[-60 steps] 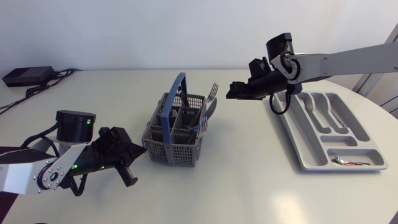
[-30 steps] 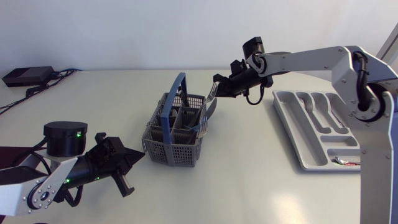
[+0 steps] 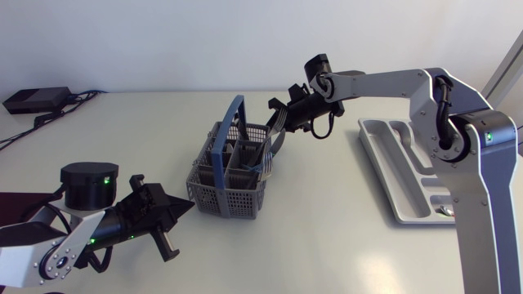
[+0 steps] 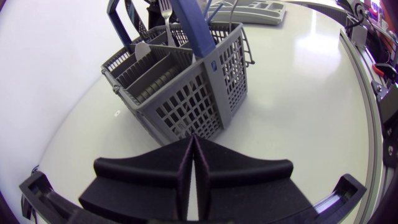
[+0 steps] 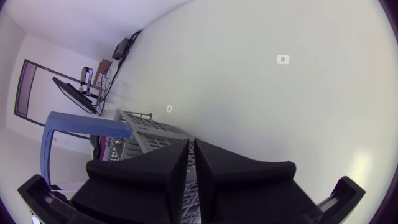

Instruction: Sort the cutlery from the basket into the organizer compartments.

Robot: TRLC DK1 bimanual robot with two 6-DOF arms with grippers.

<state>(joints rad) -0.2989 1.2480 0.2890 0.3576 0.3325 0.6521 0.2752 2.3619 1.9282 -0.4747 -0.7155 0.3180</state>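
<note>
**Cutlery in basket, both end effectors empty**

Cutlery [image 3: 260, 155] upright in the compartments of the grey slotted basket [image 3: 231, 184]. One fork [image 3: 280, 119] sticking out, tines up, above the basket's far right corner. From the left wrist view, a spoon [image 4: 142, 48] and a fork [image 4: 165, 9] seen in the far compartments. Blue handle [image 3: 226, 131] arched over the basket's middle. Basket placed left of centre on the white table [image 3: 327, 237].

Grey organizer [image 3: 384, 175] well apart from the basket, at the table's right side, partly hidden behind the right arm. Contents too hidden to list.

Right end effector [image 3: 279, 114] over the basket's far right corner, just beside the fork tines; contact with the fork not discernible. Fingers [image 5: 158, 165] parted by a narrow slit only, nothing seen between them; basket [image 5: 146, 134] and blue handle [image 5: 81, 124] just beyond the tips.

Left end effector [image 3: 176, 208] low over the table, near the basket's near left wall, pointing at it, not touching. Fingers [image 4: 214, 158] pressed together, nothing held.
</note>
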